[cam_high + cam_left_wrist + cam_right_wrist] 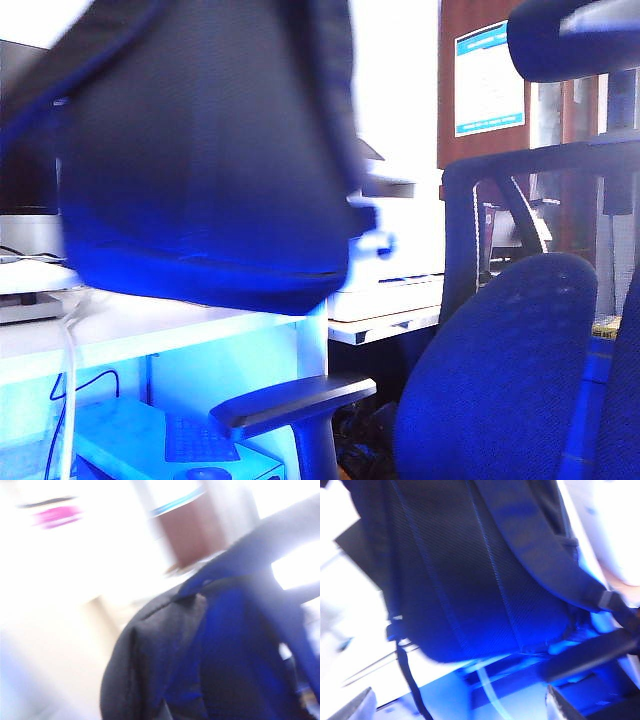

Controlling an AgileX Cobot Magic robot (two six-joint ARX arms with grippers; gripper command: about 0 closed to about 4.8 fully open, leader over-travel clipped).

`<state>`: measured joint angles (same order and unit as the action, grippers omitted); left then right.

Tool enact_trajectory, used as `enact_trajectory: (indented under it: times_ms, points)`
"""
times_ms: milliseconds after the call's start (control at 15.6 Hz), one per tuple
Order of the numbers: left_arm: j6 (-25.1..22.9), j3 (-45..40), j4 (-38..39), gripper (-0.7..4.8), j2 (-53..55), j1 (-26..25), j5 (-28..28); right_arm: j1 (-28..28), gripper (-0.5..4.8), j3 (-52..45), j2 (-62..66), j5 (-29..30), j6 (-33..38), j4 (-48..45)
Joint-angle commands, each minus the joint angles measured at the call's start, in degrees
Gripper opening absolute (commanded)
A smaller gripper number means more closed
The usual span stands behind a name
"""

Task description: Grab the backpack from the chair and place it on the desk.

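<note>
Nearest us in the exterior view stands the chair [500,390], lumbar pad and black armrest [292,402] in the foreground, seat side now free of load. The backpack [210,150] hangs in the air above the near edge of the white surface [150,325], its bottom seam just clear of the top and not yet resting (motion blur on every view, so edges are approximate). Left gripper is not visible in its own wrist view, which shows only the top of the bag close in; we judge it clenched, and since the bag is hanging from somewhere above the frame, we take it to be carrying it by the top, though the hold itself is out of sight. Right gripper [460,705] is released, fingers spread wide below the mesh back panel and touching nothing. Step in hand: carry over and set down. To do it well, we bring the bag fully past the surface edge before lowering, base flat, then let go. In the way: white cable [68,390] at the front edge, loose strap [407,680] dangling, dark monitor [25,170] at the left. Beyond, a printer [390,275] and a poster [490,80] on the far wall.
</note>
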<state>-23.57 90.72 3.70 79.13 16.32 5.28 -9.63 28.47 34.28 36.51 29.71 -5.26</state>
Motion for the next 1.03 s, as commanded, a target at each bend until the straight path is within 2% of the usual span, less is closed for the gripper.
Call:
enact_trajectory:
  times_ms: [64,193,321,514,643,707,771,835,900,1028]
  points:
    - [-6.27,1.36,-9.90,-0.06,-4.59,-6.95,-5.70,-0.09,4.33,0.46,-1.55,6.45,2.47,-1.46]
    - [-5.09,2.23,-10.62,-0.06,-4.85,-15.63,-5.64,-0.09,4.33,0.46,-2.25,8.20,3.23,-1.92]
    - [0.96,2.71,-15.37,-0.06,-4.72,-30.64,-0.07,-0.83,4.32,0.46,-2.23,8.55,4.35,-2.36]
    - [11.74,2.97,-26.25,-0.06,-1.55,-46.14,-0.07,-0.83,4.32,0.46,-2.16,10.14,5.22,-2.67]
    - [16.50,4.39,-26.49,-0.06,3.08,-50.73,-0.11,-0.50,4.32,0.48,-2.16,10.10,6.14,-2.80]
    - [17.20,4.55,-25.49,-0.02,5.53,-51.43,-0.09,-0.76,4.32,0.50,-2.05,10.10,6.38,-2.54]
    - [16.70,4.55,-22.56,1.19,6.62,-51.47,-0.17,-1.55,4.32,0.50,-2.03,9.86,7.06,-2.27]
    - [16.55,4.50,-19.65,3.39,6.82,-51.45,-1.92,-1.84,4.32,0.52,-2.12,9.84,7.87,-2.36]
    - [16.52,4.50,-17.66,4.79,6.93,-51.39,-5.46,-1.86,4.32,0.59,-2.12,9.86,7.85,-2.34]
    - [16.55,4.57,-16.44,4.79,7.04,-51.49,-10.95,-2.69,4.31,0.57,-2.10,9.62,7.85,-2.27]
